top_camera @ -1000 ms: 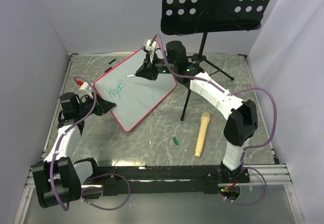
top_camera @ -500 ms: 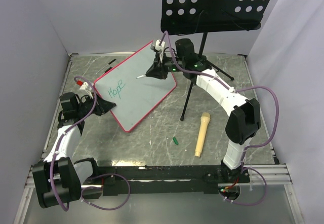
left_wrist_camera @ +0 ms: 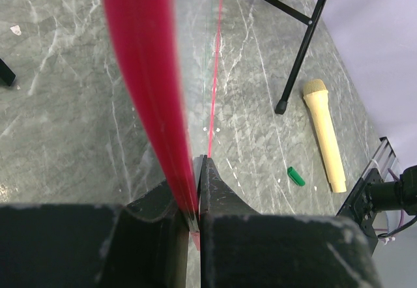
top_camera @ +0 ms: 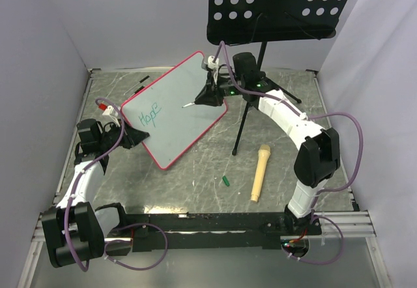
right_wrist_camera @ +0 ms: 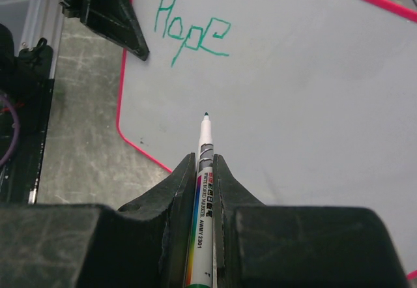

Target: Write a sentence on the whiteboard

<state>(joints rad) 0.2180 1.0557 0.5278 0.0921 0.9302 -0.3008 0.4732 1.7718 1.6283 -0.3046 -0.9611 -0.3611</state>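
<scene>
The whiteboard (top_camera: 176, 109) stands tilted on the far-left part of the table (top_camera: 195, 164). The left gripper (left_wrist_camera: 197, 165) is clamped narrowly on its pink left edge. The right gripper (right_wrist_camera: 205, 163) is closed on a marker (right_wrist_camera: 202, 146), whose tip is over bare board to the right of the sentence (right_wrist_camera: 192, 35), which reads only "Hope". Whether the tip touches the board cannot be determined.

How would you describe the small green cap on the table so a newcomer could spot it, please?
From the black music stand, follow its pole down to the table. A cream microphone lies there; the green cap sits left of it, apart, tiny and the only green thing lying loose.
</scene>
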